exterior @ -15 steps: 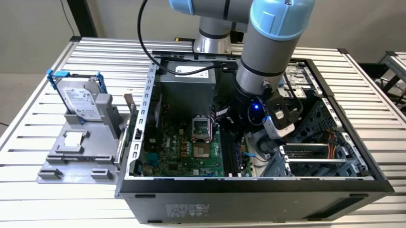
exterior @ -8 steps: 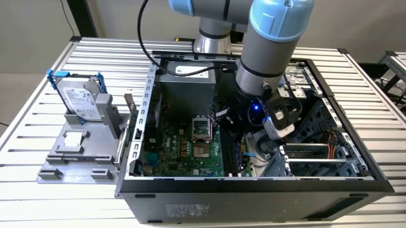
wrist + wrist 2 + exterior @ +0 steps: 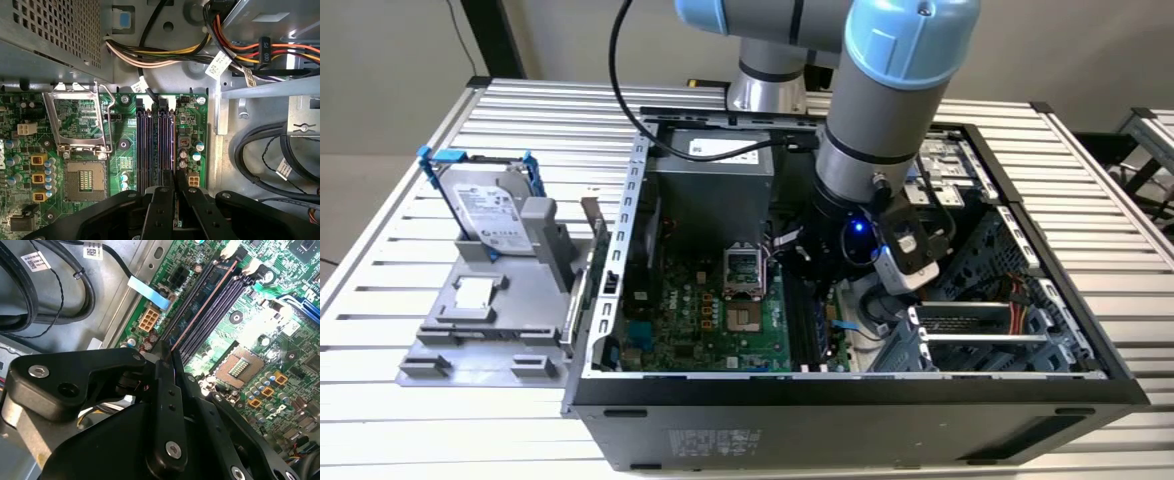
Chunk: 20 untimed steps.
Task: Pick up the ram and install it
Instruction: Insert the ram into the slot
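Note:
The ram (image 3: 205,305) shows edge-on as a thin coppery strip lying along the black memory slot nearest the motherboard's edge. I cannot tell whether it is fully seated. My gripper (image 3: 169,352) is shut near the middle of it, with its black fingers (image 3: 161,200) pressed against both faces. In the first wrist view the ram (image 3: 173,160) runs straight out from my gripper (image 3: 175,181), over the slot beside the small capacitors. In the exterior view my gripper (image 3: 821,292) reaches down into the open computer case (image 3: 854,385), over the slots beside the processor socket.
Neighbouring black slots (image 3: 145,145) stand empty. The processor socket (image 3: 82,125) lies open beside them. Bundled power cables (image 3: 165,52) and the power supply (image 3: 707,185) crowd the far end. Outside the case, a hard drive in a blue bracket (image 3: 487,210) stands on a grey fixture.

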Available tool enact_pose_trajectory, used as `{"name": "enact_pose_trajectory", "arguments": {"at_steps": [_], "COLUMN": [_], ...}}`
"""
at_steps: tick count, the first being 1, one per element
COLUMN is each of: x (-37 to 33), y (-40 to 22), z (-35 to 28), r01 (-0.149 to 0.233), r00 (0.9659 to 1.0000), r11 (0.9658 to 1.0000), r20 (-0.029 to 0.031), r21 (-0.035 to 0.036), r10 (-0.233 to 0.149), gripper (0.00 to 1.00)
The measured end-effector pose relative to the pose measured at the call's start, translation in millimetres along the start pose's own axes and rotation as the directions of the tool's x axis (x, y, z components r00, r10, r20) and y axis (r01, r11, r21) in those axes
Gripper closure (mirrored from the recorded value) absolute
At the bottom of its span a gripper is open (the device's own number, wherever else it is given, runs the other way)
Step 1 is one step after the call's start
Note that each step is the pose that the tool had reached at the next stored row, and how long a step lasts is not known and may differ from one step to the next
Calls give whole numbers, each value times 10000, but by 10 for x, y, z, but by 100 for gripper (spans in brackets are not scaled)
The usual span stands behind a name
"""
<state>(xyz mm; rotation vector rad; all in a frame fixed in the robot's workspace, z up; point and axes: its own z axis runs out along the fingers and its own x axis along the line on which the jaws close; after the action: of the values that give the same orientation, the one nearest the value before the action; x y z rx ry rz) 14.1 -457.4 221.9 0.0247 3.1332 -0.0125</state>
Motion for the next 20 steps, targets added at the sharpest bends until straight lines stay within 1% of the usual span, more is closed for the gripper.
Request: {"name": "enact_pose_trajectory", "arguments": {"at_steps": [4,7,8,14,15,16,18,19,20], "x": [0,1,1,1,1,1,0,-1,-1], "y": [0,0,0,1,2,2,1,0,-1], "z": [20,57,72,77,81,81,79,64,20], "r01": [1,0,0,0,0,1,1,-2,-11], "r00": [10000,10000,10000,10000,10000,10000,10000,9999,9999], "r11": [10000,10000,10000,10000,10000,10000,10000,10000,10000], "r20": [0,-3,-11,-65,-73,-81,-96,-103,-104], "r21": [0,0,4,2,-9,-6,-1,1,2], "r10": [-1,0,0,0,0,-1,-1,2,11], "gripper": [100,100,100,100,100,0,0,0,0]}}
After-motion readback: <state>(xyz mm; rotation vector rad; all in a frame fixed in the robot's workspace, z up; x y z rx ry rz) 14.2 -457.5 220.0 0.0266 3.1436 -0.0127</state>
